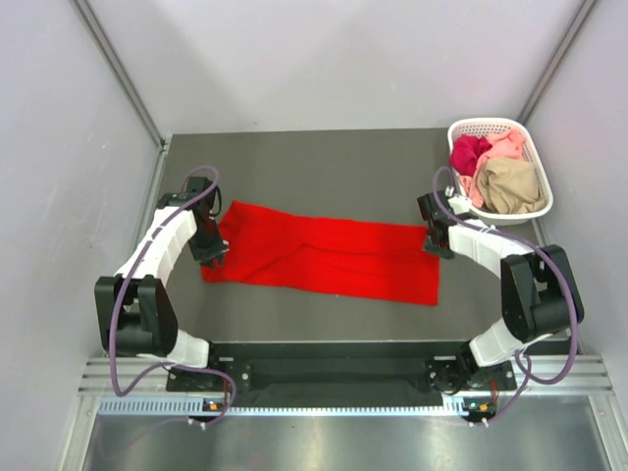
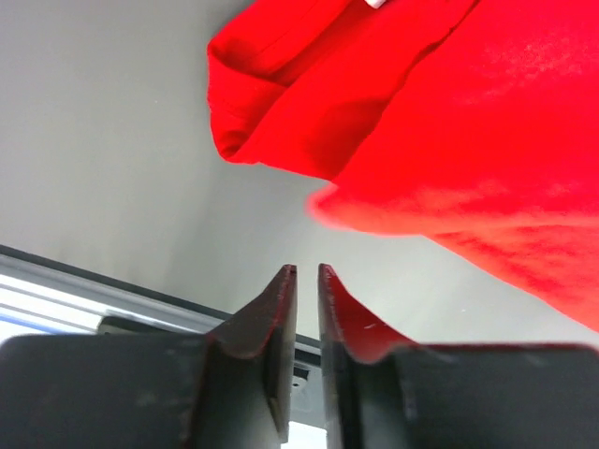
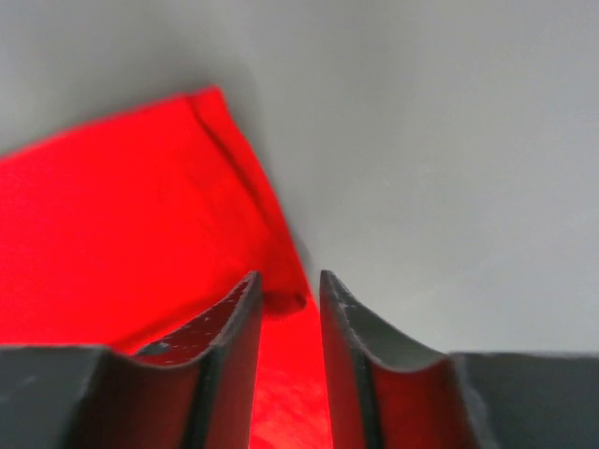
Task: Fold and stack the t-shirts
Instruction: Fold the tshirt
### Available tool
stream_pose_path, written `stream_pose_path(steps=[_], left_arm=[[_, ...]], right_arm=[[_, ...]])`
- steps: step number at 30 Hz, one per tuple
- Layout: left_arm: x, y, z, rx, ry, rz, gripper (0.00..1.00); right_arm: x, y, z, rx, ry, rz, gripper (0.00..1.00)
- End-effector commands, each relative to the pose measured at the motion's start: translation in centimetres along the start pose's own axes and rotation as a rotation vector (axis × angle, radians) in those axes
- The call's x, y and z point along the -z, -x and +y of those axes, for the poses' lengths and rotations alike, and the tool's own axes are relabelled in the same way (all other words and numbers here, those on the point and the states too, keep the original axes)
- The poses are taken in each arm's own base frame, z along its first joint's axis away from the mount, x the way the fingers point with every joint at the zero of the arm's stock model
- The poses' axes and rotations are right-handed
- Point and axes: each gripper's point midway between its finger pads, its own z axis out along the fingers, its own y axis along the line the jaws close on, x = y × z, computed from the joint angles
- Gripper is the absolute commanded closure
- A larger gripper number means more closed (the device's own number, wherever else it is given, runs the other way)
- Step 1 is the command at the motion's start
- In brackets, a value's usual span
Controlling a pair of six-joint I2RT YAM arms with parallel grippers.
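A bright red t-shirt lies folded into a long strip across the dark table. My left gripper hovers at the strip's left end. In the left wrist view its jaws stand almost together with nothing between them, and the red t-shirt lies beyond them. My right gripper is at the strip's far right corner. In the right wrist view it is partly open over the edge of the red t-shirt, and cloth shows through the gap. Magenta, pale pink and tan shirts lie crumpled in the basket.
A white lattice basket stands at the table's back right corner, just behind my right arm. Grey walls close in the table at the left, back and right. A metal rail runs along the near edge.
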Motion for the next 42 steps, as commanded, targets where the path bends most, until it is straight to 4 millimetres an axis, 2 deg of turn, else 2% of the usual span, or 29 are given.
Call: stream_pose_path(steps=[1, 3, 6, 7, 9, 10, 11, 12, 13, 15, 16, 17, 18, 20, 21, 23, 24, 28, 32, 34, 36, 38, 40, 42], left_arm=[[0.3, 0.7, 0.4, -0.005, 0.021, -0.017, 0.77], [0.7, 1.8, 0.7, -0.002, 0.047, -0.05, 0.74], [1.8, 4.2, -0.6, 0.008, 0.015, -0.093, 0.73], [2.8, 5.3, -2.3, 0.003, -0.066, -0.11, 0.71], [3.0, 6.8, -4.9, -0.01, -0.184, -0.133, 0.69], [3.6, 6.8, -7.5, -0.032, -0.327, -0.107, 0.65], [3.6, 7.2, -8.6, -0.038, -0.375, -0.104, 0.63], [2.7, 8.0, -10.0, -0.033, -0.418, -0.098, 0.62], [2.7, 8.4, -11.0, -0.033, -0.46, -0.083, 0.61], [1.7, 9.4, -12.2, -0.037, -0.485, -0.075, 0.61], [0.3, 9.9, -12.7, -0.034, -0.479, -0.052, 0.6], [-0.3, 10.2, -13.1, -0.036, -0.481, -0.041, 0.6], [-2.1, 10.3, -13.3, -0.034, -0.46, -0.011, 0.6], [-2.9, 11.6, -13.6, -0.03, -0.445, -0.021, 0.6], [-4.5, 11.7, -13.5, -0.019, -0.415, 0.005, 0.61], [-4.7, 13.0, -13.9, -0.016, -0.422, -0.012, 0.61], [-5.9, 13.2, -13.9, -0.007, -0.403, 0.0, 0.61], [-6.5, 15.4, -14.4, 0.0, -0.398, -0.028, 0.61], [-7.2, 16.5, -14.4, 0.0, -0.387, -0.057, 0.61], [-7.6, 16.8, -14.2, -0.002, -0.365, -0.066, 0.61], [-8.1, 16.8, -14.1, -0.003, -0.358, -0.065, 0.61], [-8.5, 16.7, -14.0, 0.0, -0.348, -0.058, 0.61], [-9.0, 16.6, -14.0, -0.002, -0.343, -0.05, 0.62], [-9.3, 16.5, -13.8, -0.002, -0.331, -0.047, 0.62]], right_arm=[[2.6, 1.7, -0.5, -0.05, -0.01, -0.027, 0.65], [3.3, 1.8, -0.3, -0.063, 0.009, -0.02, 0.61], [4.4, 2.5, 0.2, -0.063, 0.05, -0.03, 0.6], [4.5, 2.9, 0.6, -0.067, 0.067, -0.04, 0.61], [4.6, 2.9, 1.5, -0.05, 0.119, -0.029, 0.66], [4.3, 2.6, 2.0, -0.041, 0.14, -0.022, 0.68], [4.2, 2.6, 3.0, -0.044, 0.19, -0.018, 0.7], [3.9, 2.3, 3.3, -0.038, 0.2, -0.012, 0.74], [3.2, 1.5, 3.2, -0.026, 0.187, 0.013, 0.77], [2.2, 0.7, 2.7, -0.018, 0.151, 0.028, 0.8], [1.5, -0.1, 2.0, -0.017, 0.122, 0.044, 0.81], [1.1, -0.1, 1.9, -0.019, 0.124, 0.033, 0.8], [0.8, -0.5, 1.8, -0.015, 0.13, 0.036, 0.8], [0.2, -1.1, 1.4, -0.008, 0.144, 0.045, 0.78], [0.1, -0.9, 1.6, 0.016, 0.16, 0.034, 0.77], [0.5, -0.1, 2.1, 0.039, 0.192, 0.017, 0.73], [0.7, 0.3, 2.3, 0.067, 0.207, 0.003, 0.69], [1.9, 4.0, 3.0, 0.093, 0.281, -0.107, 0.59], [1.6, 6.0, 3.0, 0.105, 0.328, -0.123, 0.52], [1.0, 7.0, 3.0, 0.103, 0.35, -0.121, 0.51], [0.8, 7.5, 4.0, 0.12, 0.413, -0.112, 0.5], [-0.3, 7.9, 4.4, 0.129, 0.422, -0.095, 0.5], [-1.1, 8.0, 5.2, 0.149, 0.456, -0.075, 0.53], [-1.6, 8.2, 5.2, 0.145, 0.46, -0.068, 0.57]])
